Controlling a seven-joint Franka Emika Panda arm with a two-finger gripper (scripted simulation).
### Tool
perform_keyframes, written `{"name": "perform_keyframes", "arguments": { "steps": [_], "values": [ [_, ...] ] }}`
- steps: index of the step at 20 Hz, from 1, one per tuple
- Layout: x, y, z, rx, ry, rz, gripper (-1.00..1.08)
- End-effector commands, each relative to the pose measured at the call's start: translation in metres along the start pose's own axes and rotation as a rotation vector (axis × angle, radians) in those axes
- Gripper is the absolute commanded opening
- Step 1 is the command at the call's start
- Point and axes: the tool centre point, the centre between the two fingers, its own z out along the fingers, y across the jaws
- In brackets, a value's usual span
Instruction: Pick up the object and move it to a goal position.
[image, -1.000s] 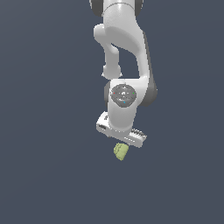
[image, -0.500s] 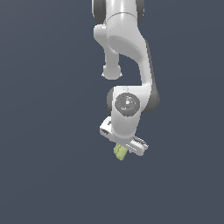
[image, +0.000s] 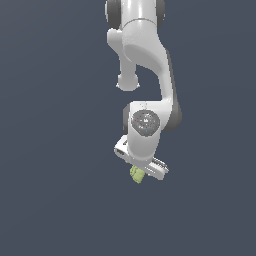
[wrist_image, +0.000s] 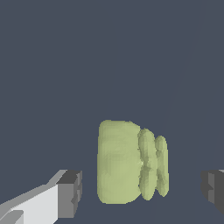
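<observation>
We see a simulated scene, no real room. A flat, featureless slate-grey backdrop (image: 50, 150) surrounds the smooth white arm (image: 145, 55).

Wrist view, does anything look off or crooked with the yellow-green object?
Nothing stands out. The yellow-green object sits whole between the fingers of the open gripper, with a gap on each side and no visible damage.

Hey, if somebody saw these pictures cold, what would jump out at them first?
The white arm, hanging down the middle of the exterior view against a plain dark blue-grey backdrop. Then the small yellow-green lumpy object, sitting just under the claw; in the wrist view it lies between the two dark fingertips, with a gap on each side, so the claw is open.
</observation>
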Motion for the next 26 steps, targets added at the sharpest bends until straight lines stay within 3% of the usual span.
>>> {"name": "perform_keyframes", "arguments": {
  "steps": [1, 7, 13, 14, 26],
  "values": [
    [0.0, 0.0, 0.011, -0.001, -0.001, 0.001, 1.0],
    [-0.001, 0.001, 0.04, -0.001, -0.001, 0.003, 1.0],
    [0.0, 0.0, 0.042, -0.001, -0.001, 0.004, 1.0],
    [0.0, 0.0, 0.042, -0.001, -0.001, 0.004, -1.0],
    [0.0, 0.0, 0.041, -0.001, -0.001, 0.004, -1.0]
  ]
}}
